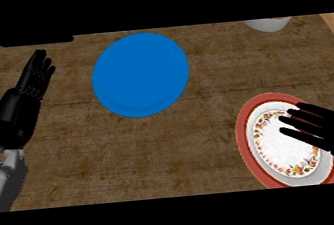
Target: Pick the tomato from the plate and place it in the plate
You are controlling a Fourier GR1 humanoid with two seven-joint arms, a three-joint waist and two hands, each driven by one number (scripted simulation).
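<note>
A plain blue plate lies at the upper middle of the counter with nothing on it. A red-rimmed plate with a flowered band and white centre lies at the lower right. My right hand reaches in from the right edge and hovers over that plate's right half, its fingers straight and pointing left. No tomato shows anywhere; the hand hides part of the plate. My left hand rests open at the left edge, fingers up.
A white bowl-like object is cut off by the top edge at the upper right. Light wooden strips border the brown counter at the far left and far right.
</note>
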